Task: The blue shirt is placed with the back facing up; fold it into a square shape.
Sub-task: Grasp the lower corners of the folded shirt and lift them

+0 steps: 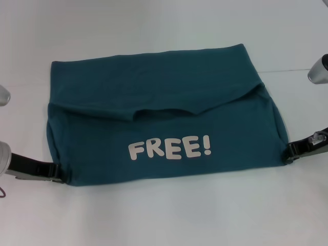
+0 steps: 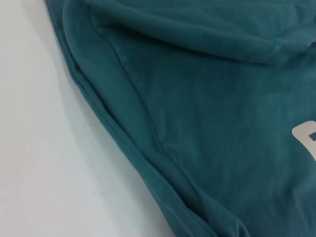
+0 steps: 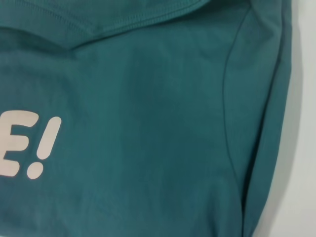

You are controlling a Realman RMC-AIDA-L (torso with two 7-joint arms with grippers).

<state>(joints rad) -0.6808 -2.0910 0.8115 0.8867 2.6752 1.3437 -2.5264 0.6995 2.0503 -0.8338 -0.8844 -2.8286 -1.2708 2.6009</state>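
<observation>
The blue shirt (image 1: 164, 118) lies folded into a wide rectangle on the white table, with a white "FREE!" print (image 1: 169, 148) facing up on its near layer. The far layer's wavy edge crosses the middle. My left gripper (image 1: 57, 173) lies low on the table and touches the shirt's near left corner. My right gripper (image 1: 291, 151) touches its near right edge. The left wrist view shows the shirt's layered edge (image 2: 148, 168). The right wrist view shows the shirt (image 3: 148, 148) with the print's end (image 3: 34, 148) and a side edge.
The white table (image 1: 164, 220) surrounds the shirt on all sides. Grey arm parts show at the left edge (image 1: 4, 95) and at the upper right (image 1: 319, 69).
</observation>
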